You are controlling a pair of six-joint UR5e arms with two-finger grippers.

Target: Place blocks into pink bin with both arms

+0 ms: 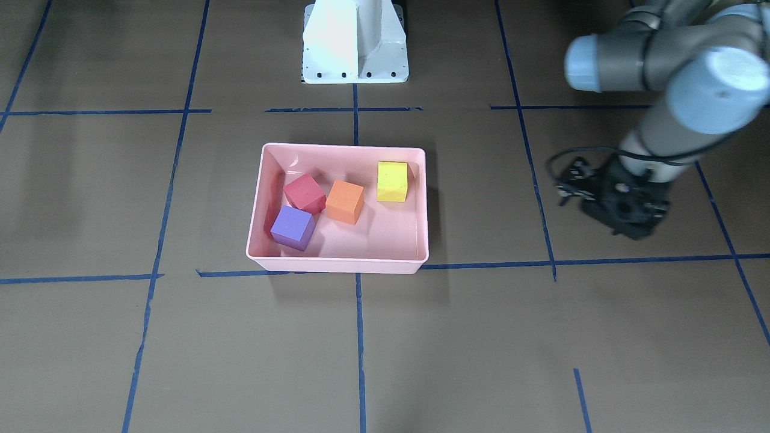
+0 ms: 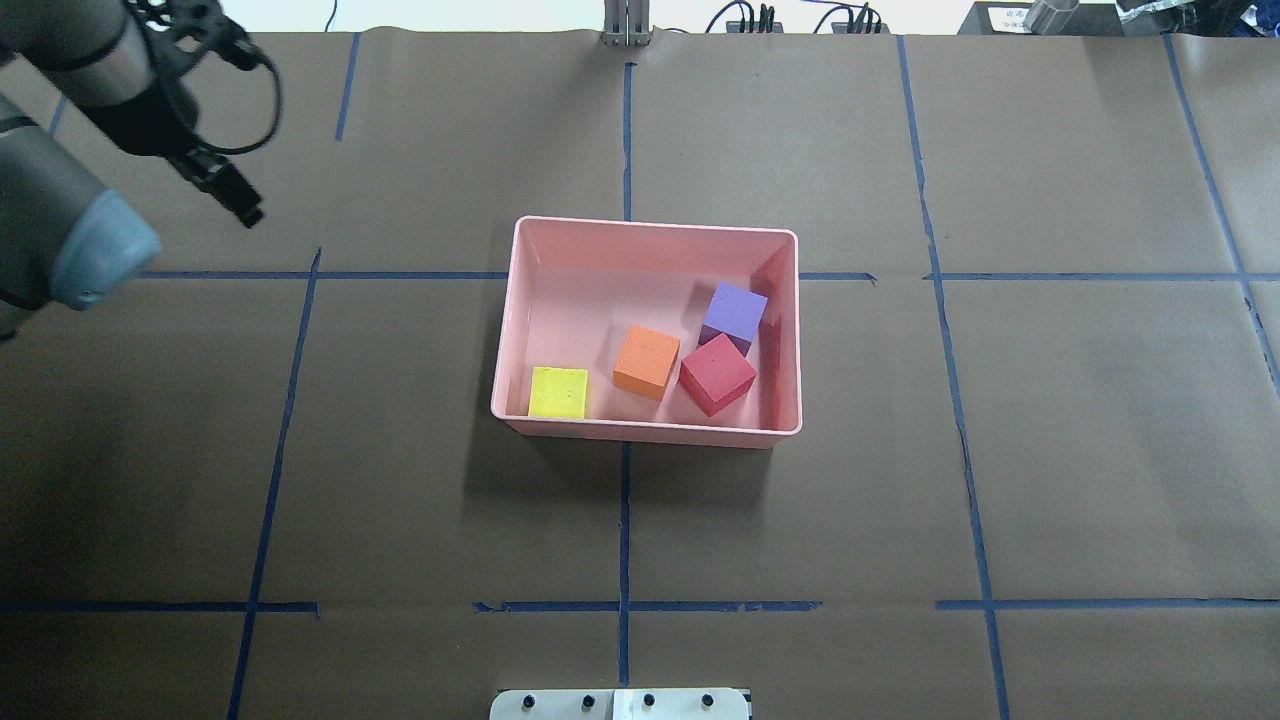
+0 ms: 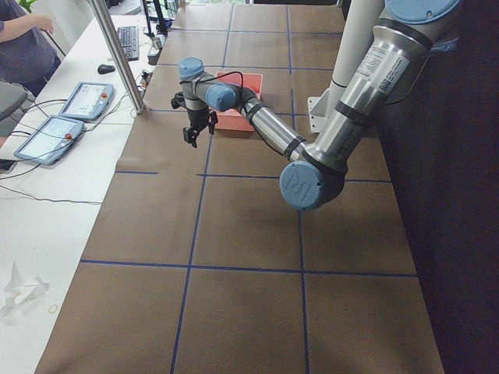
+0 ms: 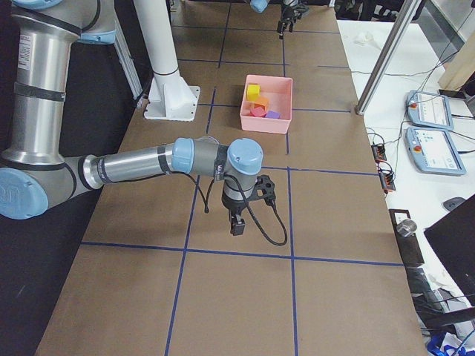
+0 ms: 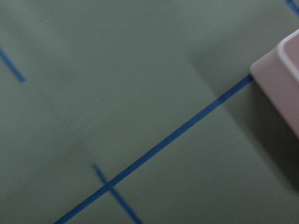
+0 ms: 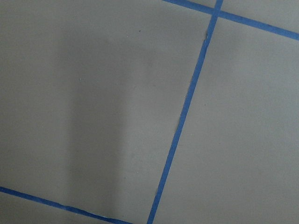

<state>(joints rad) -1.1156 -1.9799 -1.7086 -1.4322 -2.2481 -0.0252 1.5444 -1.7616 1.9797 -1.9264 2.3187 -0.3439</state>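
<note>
The pink bin (image 1: 343,146) (image 2: 650,224) stands at the table's middle. In it lie the red block (image 1: 305,193) (image 2: 716,373), the purple block (image 1: 292,227) (image 2: 733,315), the orange block (image 1: 344,201) (image 2: 646,361) and the yellow-green block (image 1: 392,181) (image 2: 558,391). My left gripper (image 1: 631,222) (image 2: 248,212) hangs empty above bare paper, well to the bin's side; it is open. My right gripper (image 4: 236,225) shows only in the exterior right view, far from the bin, and it is open. The bin's corner (image 5: 280,70) shows in the left wrist view.
Brown paper with blue tape lines (image 2: 624,500) covers the table. The white pedestal base (image 1: 355,42) stands behind the bin. An operators' desk with tablets (image 3: 86,100) and a metal post (image 3: 117,54) lie beyond the table's edge opposite the pedestal.
</note>
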